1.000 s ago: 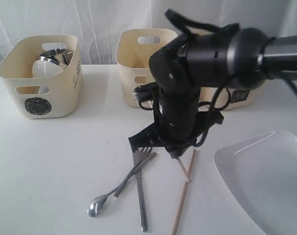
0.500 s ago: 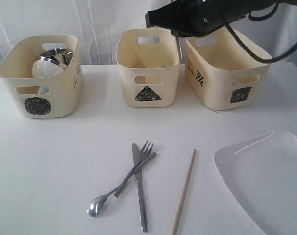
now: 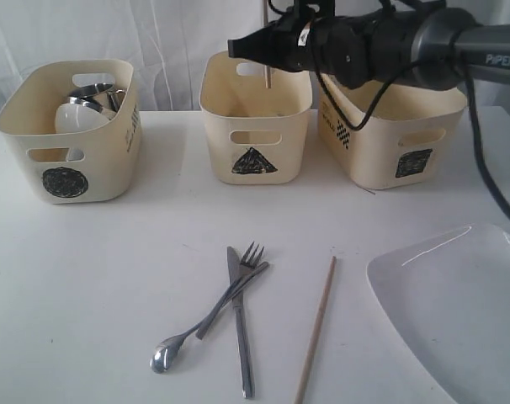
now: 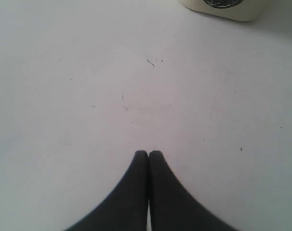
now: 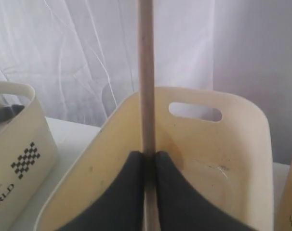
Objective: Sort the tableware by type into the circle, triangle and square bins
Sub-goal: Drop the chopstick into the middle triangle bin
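Wood: a pale chopstick [image 5: 146, 72] stands upright, clenched between the tips of my right pincer [image 5: 145, 158], directly above the open mouth of the triangle bin [image 3: 255, 126]. I judge it is held vertical so that it drops cleanly inside instead of catching on the rim. The arm reaches in from the square bin's [image 3: 390, 135] side.

My left pincer [image 4: 148, 156] is pressed closed on nothing and hovers over bare table [image 4: 136, 72], out of the way.

To the other side of the triangle bin, the circle bin [image 3: 66, 143] holds steel mugs [image 3: 91, 93] and a white bowl [image 3: 78, 118].

In front of the triangle bin, on the table, a fork [image 3: 238, 286] and knife [image 3: 240, 337] lie crossed, with a spoon [image 3: 167, 352] touching them. The second chopstick [image 3: 316, 332] lies just beside them, and the large white plate [image 3: 457, 311] sits beyond it.

My reading: cutlery belongs in the triangle bin, and letting go is the next step.
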